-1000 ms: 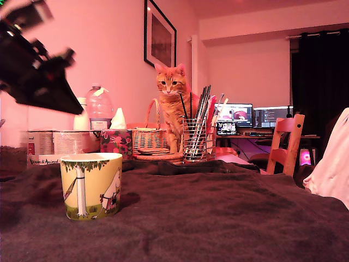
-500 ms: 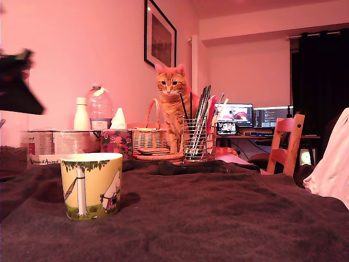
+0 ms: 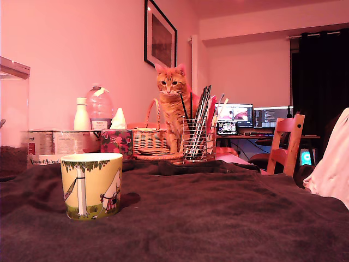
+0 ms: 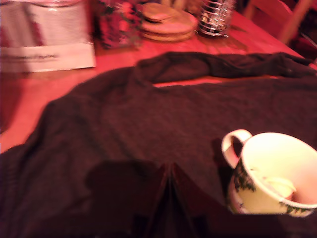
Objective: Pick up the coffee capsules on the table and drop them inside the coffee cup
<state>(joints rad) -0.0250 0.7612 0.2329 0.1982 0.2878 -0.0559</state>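
one capsule [image 4: 279, 187] inside one cup [image 4: 290, 208]

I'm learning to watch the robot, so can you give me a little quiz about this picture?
1. True or false: the cream capsule lies inside the coffee cup.
2. In the exterior view, which animal sits just behind the wire pen holder? A) an orange cat B) a dog C) a bird
3. Fill in: the cup stands on a dark brown ____.

Key: 1 true; 2 A; 3 cloth.
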